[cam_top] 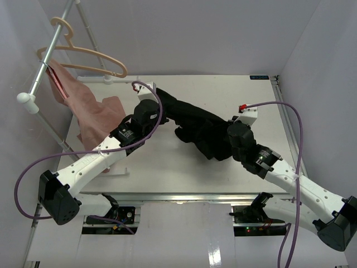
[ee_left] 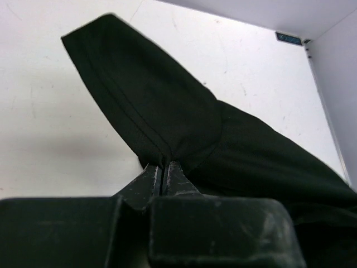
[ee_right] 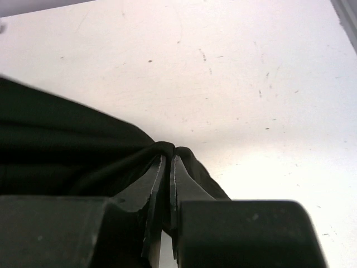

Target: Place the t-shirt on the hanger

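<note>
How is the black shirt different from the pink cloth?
The black t-shirt is dark; the pink cloth is pale. The black t-shirt hangs above the table, pinched by the left gripper and right gripper; the pink cloth hangs from the rail, held by neither. Both are crumpled fabric.

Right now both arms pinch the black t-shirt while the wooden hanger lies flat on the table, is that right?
Not quite. The black t-shirt is indeed pinched from both sides, but the wooden hanger is hooked on the metal rail at the back left, as the top external view shows.
</note>
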